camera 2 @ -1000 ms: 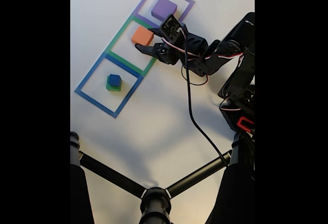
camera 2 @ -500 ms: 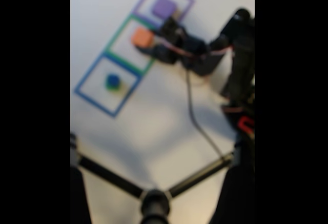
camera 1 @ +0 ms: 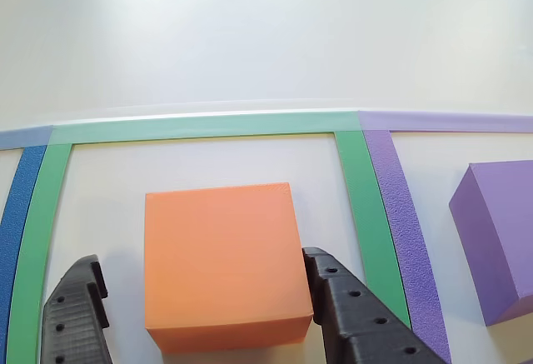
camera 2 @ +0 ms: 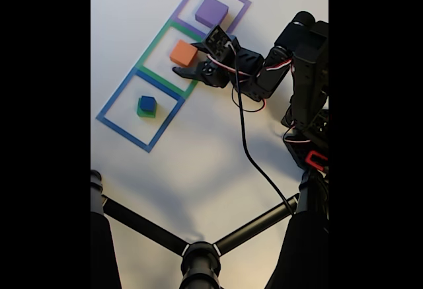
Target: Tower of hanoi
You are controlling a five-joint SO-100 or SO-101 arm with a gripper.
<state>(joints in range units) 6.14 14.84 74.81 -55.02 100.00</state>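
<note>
**Gripper opened around the orange block**

The step in hand looked like the release of the orange block: the black two-finger gripper (camera 1: 204,314) stood spread, its jaws flanking the block with nothing pinched. The next move, by my reading, called for the open jaws to back away from the block and leave it on the table in the green square.

Largest first. The purple square foam slab (camera 1: 500,235) lay off to the right of the gripper in the other view, beyond the green and purple tape lines, inside its purple tape square (camera 2: 212,3) and well apart from the fingers. The orange foam block (camera 1: 223,260) sat directly between the jaws, within the green tape square (camera 1: 200,124); the right finger (camera 1: 350,310) looked touching or just beside its side face, while the left finger (camera 1: 75,314) stood a little off it. The green foam cube (camera 2: 146,111) rested in the blue tape square (camera 2: 116,123), far from the gripper on the side away from the purple slab in the fixed view, and the small blue foam cube (camera 2: 147,102) sat on top of it.
</note>
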